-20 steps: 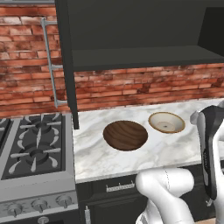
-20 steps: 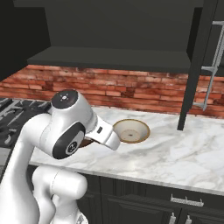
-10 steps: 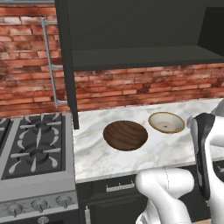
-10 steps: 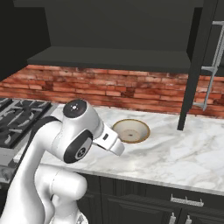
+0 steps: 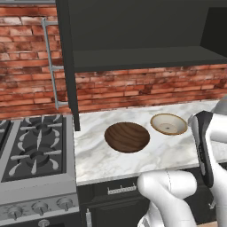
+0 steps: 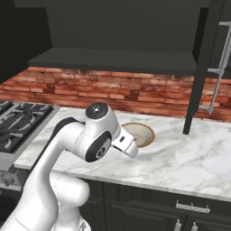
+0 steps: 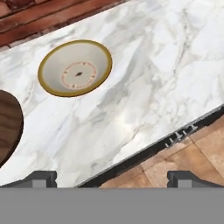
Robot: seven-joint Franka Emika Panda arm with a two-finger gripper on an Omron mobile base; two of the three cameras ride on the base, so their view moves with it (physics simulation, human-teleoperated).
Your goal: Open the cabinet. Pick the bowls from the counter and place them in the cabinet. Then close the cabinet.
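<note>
The cabinet (image 5: 146, 57) hangs above the counter (image 5: 102, 164) with both black doors swung open, one door edge (image 5: 66, 66) at the left and the other door (image 6: 205, 67) at the right. On the marble lie the two bowls: the dark wood-grain bowl (image 5: 127, 136) and the cream bowl (image 5: 168, 124) to its right. In the hand view my gripper (image 7: 113, 177) is open and holds nothing. It hovers above the counter's front edge, with the cream bowl (image 7: 75, 67) ahead and the brown bowl (image 7: 8, 124) at the left border. My arm partly hides the cream bowl (image 6: 140, 134).
A gas stovetop (image 5: 31, 146) adjoins the counter on the left. Dark drawers with short handles (image 5: 122, 189) run below the slab, and tan floor (image 7: 197, 148) shows past the counter's edge. Red brick wall (image 5: 146, 86) backs the counter under the cabinet shelf (image 6: 122, 61).
My arm has swung over the counter front, its elbow moving toward the cream bowl. Both bowls and the cabinet doors stay where they were. The gripper stays open.
</note>
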